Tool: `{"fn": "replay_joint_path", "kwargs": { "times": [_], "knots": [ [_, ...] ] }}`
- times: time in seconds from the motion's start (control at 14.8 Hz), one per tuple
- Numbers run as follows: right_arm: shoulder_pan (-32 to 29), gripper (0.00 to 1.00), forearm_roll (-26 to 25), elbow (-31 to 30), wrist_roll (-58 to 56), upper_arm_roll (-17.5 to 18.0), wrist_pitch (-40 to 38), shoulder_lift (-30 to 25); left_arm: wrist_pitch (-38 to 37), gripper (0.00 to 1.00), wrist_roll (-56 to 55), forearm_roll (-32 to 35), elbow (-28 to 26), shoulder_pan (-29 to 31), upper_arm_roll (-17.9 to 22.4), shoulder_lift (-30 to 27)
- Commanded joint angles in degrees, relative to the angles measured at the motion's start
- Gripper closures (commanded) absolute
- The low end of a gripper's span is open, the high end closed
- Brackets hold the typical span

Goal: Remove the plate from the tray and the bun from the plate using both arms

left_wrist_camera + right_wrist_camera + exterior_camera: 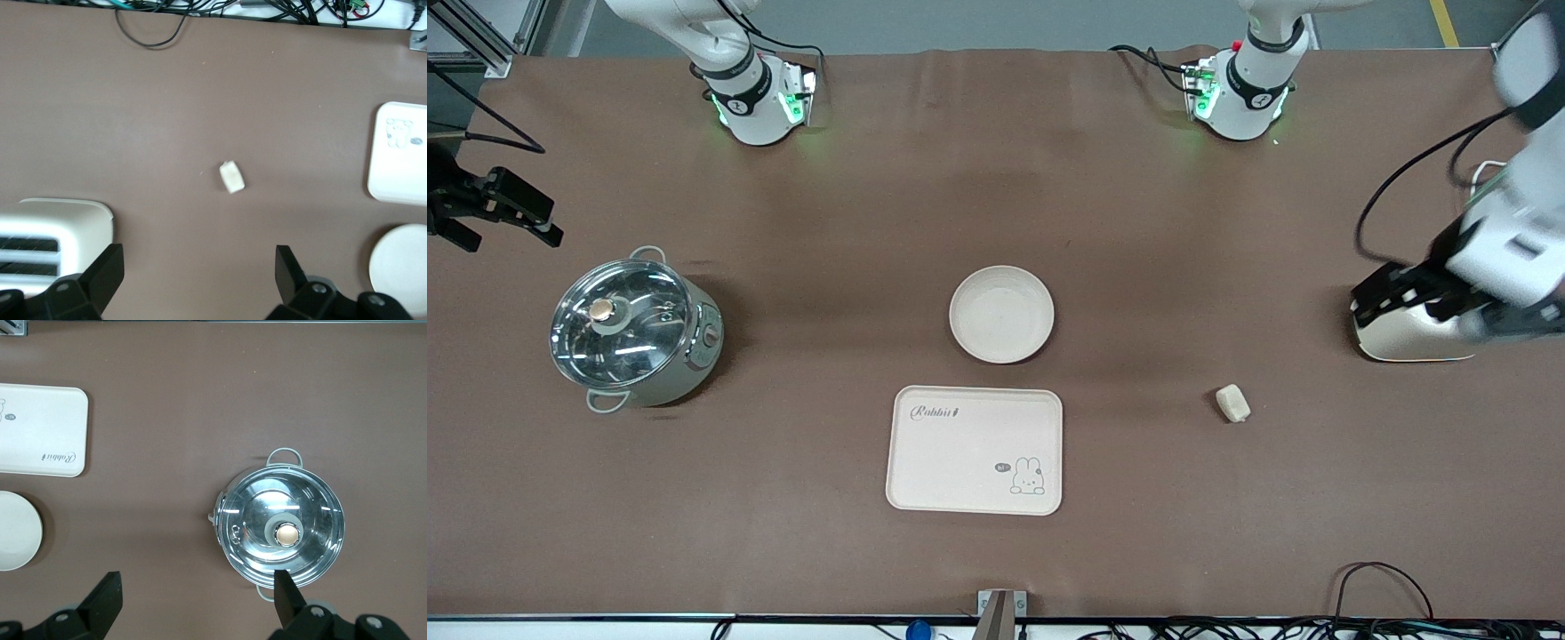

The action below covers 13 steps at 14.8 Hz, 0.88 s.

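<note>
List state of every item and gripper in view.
Plate: empty, on table.
Bun: loose on table.
Tray: empty.
Pot: lid on.
Toaster: slots empty.
Left gripper: open, over table by toaster.
Right gripper: open, above pot's edge.

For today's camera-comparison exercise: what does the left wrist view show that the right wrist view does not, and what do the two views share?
Only the left wrist view shows the bun, lying on the bare table, a cream toaster-like appliance at the picture's edge, and the open left gripper.

Only the right wrist view shows the lidded steel pot and the open right gripper.

Both show part of the plate and part of the rabbit tray beside it, on the brown table.
</note>
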Motion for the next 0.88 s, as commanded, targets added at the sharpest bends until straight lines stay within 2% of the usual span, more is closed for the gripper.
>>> {"fn": "replay_joint_path", "kwargs": {
  "times": [0.0, 0.2, 0.34, 0.47, 0.61, 0.81],
  "knots": [
    [0.0, 0.0, -0.9, 2.3, 2.1, 0.3, -0.8, 0.2, -1.7, 0.0, 6.7, -3.0, -5.2, -1.7, 5.1, -7.0],
    [-0.2, 0.0, -0.9, 2.4, 3.5, 0.3, -0.6, 0.3, -1.5, 0.0, 7.0, -2.2, -10.8, -1.3, 5.1, -12.4],
    [-0.1, 0.0, -0.9, 2.4, 4.0, 0.3, -0.4, 0.3, -1.4, 0.0, 7.0, -2.1, -12.3, -1.3, 5.1, -13.7],
    [0.0, 0.0, -0.9, 2.4, 4.0, 0.3, -0.4, 0.3, -2.0, 0.0, 6.9, -1.3, -10.5, -1.5, 4.5, -12.4],
    [0.1, 0.0, -0.9, 2.4, 4.0, 0.3, -0.4, 0.2, -4.6, 0.0, 8.5, 3.5, -6.8, -1.7, 3.5, -10.1],
    [0.2, 0.0, -0.8, 2.3, 4.0, 0.3, -0.5, 0.3, -6.1, 0.0, 8.1, 3.5, -4.5, -1.1, 3.0, -8.7]
  ]
}}
